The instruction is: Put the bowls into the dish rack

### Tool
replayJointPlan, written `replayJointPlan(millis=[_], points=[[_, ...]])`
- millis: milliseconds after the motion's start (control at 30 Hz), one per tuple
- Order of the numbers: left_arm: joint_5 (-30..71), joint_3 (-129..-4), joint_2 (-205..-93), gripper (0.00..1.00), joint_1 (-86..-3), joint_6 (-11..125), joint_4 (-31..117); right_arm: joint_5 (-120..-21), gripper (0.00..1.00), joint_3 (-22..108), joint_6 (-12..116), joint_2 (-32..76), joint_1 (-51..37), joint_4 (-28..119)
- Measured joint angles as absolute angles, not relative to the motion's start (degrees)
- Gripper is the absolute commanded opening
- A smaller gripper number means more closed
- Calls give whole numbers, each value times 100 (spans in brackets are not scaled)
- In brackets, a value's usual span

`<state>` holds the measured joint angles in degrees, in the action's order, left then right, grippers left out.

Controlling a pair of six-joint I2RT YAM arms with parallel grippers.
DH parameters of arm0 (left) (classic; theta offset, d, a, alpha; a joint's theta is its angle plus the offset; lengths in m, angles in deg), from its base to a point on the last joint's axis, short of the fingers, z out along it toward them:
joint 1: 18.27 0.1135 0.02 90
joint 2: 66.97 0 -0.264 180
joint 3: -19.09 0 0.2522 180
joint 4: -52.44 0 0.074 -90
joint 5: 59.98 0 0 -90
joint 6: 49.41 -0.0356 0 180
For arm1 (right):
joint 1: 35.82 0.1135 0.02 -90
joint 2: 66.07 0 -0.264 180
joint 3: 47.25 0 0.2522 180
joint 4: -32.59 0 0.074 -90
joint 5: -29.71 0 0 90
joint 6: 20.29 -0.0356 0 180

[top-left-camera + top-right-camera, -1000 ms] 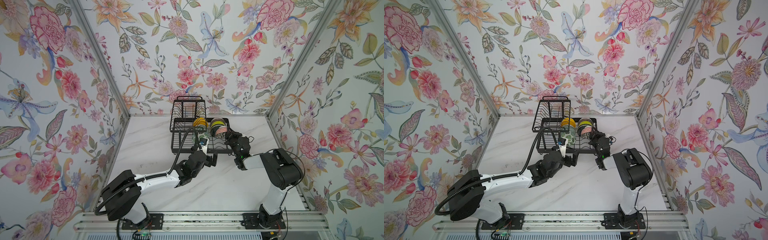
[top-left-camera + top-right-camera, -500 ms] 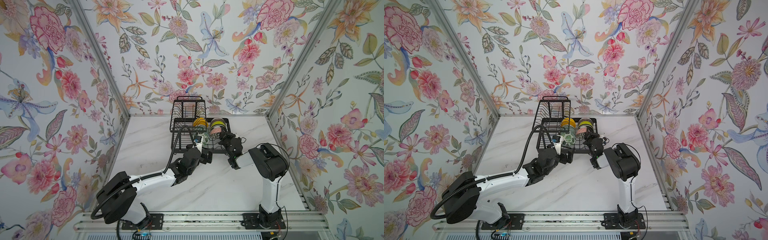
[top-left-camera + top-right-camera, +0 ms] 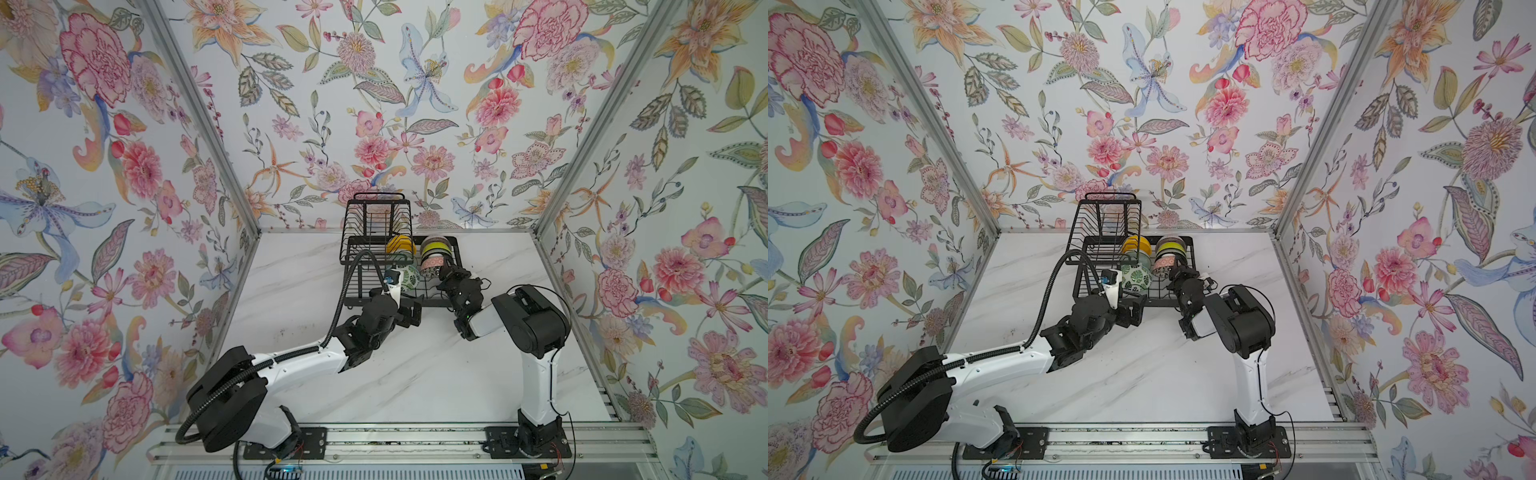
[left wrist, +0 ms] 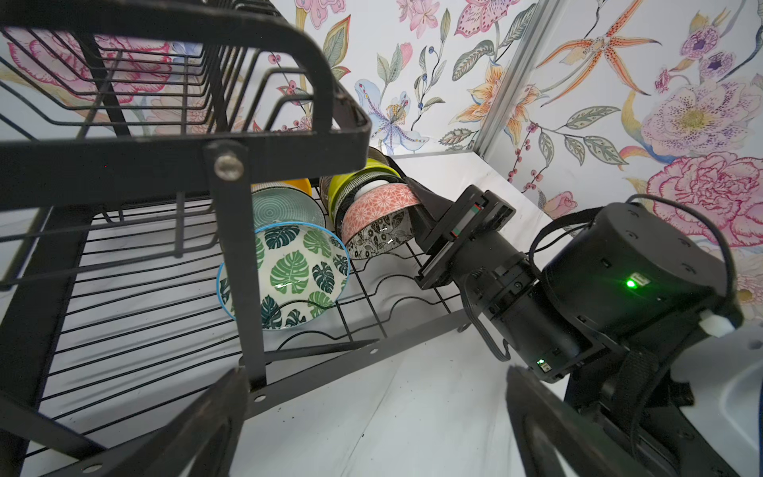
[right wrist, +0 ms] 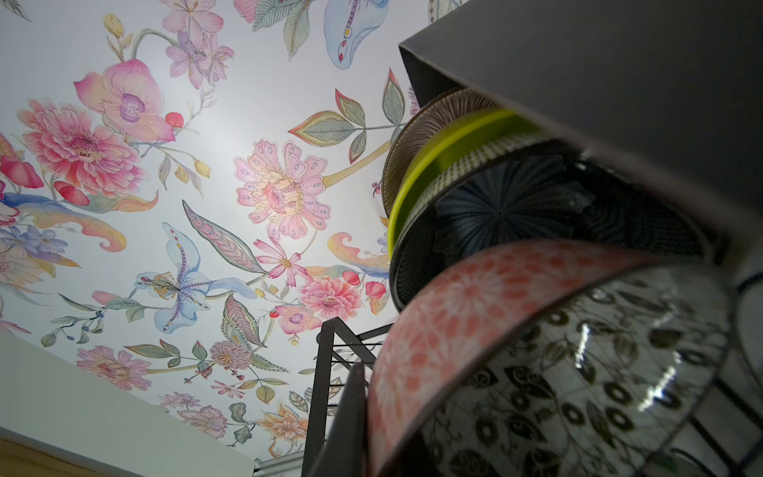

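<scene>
The black-and-white bowl [image 4: 375, 237], coral on the outside, stands on edge at the front of the right-hand row in the lower tray of the dish rack [image 4: 124, 161], close in front of the dark blue bowl [image 5: 508, 206]. With six others already slotted, we judge this the last one, and the step in hand is seating it and letting go. To do that well, we would press its lower rim into a trough of the wavy wire, let it lean back on its neighbour, and part the fingers only once it rests by itself. Then we would draw away along the arm's own line, so that nothing drags the rim. The bowl's mouth faces the front of the table [image 3: 415, 374], tipped a little downward. Being round it has no long axis, and the axis through its mouth runs along the row, front to back. The right gripper [image 3: 443, 272] has its fingers clenched at the bowl's right rim; we cannot tell whether the wall is nipped between them. The left gripper [image 4: 371, 417] hangs spread wide and empty just before the rack, facing the leaf bowl [image 4: 289, 272].
</scene>
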<state>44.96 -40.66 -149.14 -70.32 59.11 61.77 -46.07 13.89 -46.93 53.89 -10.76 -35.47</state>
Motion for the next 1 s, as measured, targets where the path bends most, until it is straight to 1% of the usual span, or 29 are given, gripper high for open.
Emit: replayJointPlan(millis=[500, 1000], points=[[4372, -4066, -14910, 99, -6995, 5909, 6055, -4526, 0, 1428, -4704, 5481, -1082, -3672], [4363, -3872, -14643, 99, -6803, 5907, 6000, -4572, 0, 1680, -4426, 5360, -1087, -2771]])
